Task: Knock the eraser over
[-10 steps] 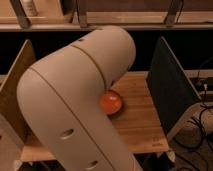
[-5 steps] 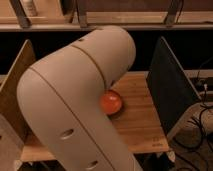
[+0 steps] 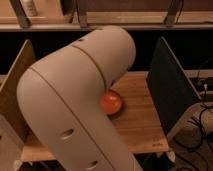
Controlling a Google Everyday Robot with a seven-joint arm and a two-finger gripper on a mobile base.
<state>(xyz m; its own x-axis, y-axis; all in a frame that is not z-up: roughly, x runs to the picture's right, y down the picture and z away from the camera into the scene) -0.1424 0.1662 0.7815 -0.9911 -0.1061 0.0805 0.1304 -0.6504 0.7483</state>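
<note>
The eraser is out of sight: my arm (image 3: 80, 100) sweeps from 7 o'clock up to 12 and covers most of the bench (image 3: 140, 127), so I judge it stands behind that bulk. My gripper is hidden there too, fingers pressed together, which suits a shove rather than a grab. Only the bowl (image 3: 112, 103) peeks out at centre.

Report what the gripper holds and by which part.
Cannot be told: the gripper, jaws shut, is out of view beyond the white arm, and no eraser shows. Only an orange bowl sits on the wooden table.
</note>
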